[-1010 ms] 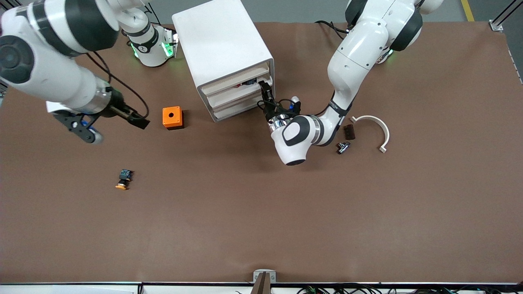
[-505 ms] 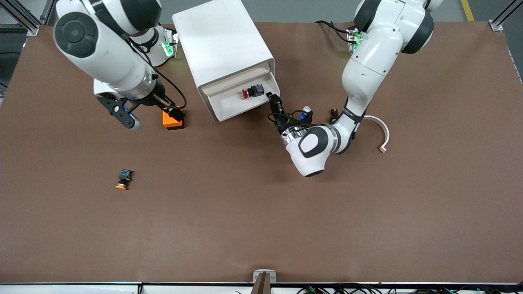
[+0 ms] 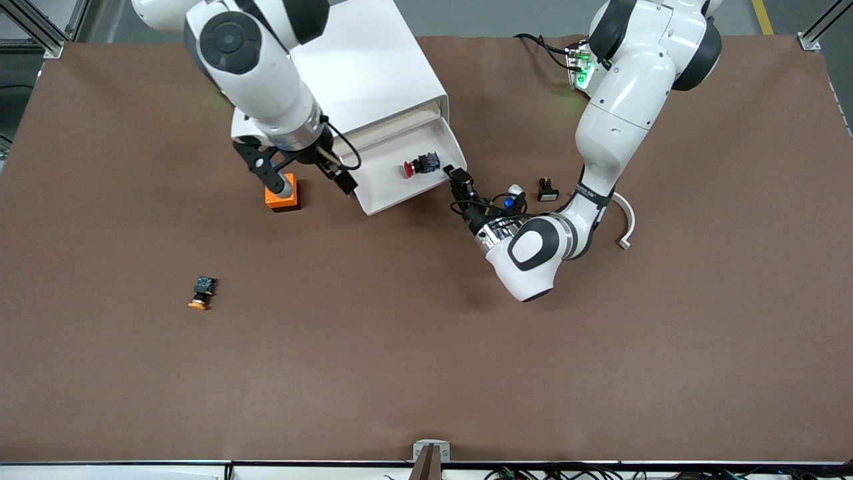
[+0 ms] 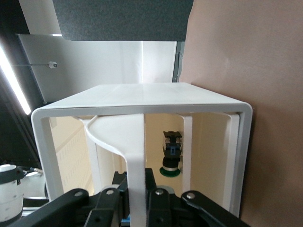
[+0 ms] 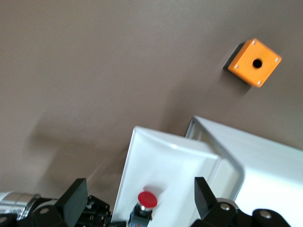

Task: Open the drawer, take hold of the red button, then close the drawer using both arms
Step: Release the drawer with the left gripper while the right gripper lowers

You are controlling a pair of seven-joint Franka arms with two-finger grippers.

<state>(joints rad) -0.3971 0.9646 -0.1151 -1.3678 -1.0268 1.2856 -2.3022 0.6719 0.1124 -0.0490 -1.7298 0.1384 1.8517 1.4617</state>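
Observation:
The white cabinet (image 3: 360,67) has one drawer (image 3: 393,190) pulled out toward the front camera. The red-capped button (image 3: 418,165) lies on its side in the tray, nearer the left arm's end. My left gripper (image 3: 460,179) is at the drawer's front corner, shut on the pale front lip (image 4: 135,161), which runs between its fingers in the left wrist view. My right gripper (image 3: 310,181) hangs open by the drawer's other corner, partly over the orange cube. In the right wrist view, the button (image 5: 147,199) lies between its spread fingers (image 5: 75,201).
An orange cube with a round hole (image 3: 282,193) stands beside the cabinet toward the right arm's end. An orange-capped button (image 3: 202,293) lies nearer the camera. A small black part (image 3: 546,190) and a white curved piece (image 3: 624,220) lie by the left arm.
The left gripper drew the drawer out toward the front camera, uncovering the red button. The right arm swung in from its end of the table to the drawer's corner, over the cube.

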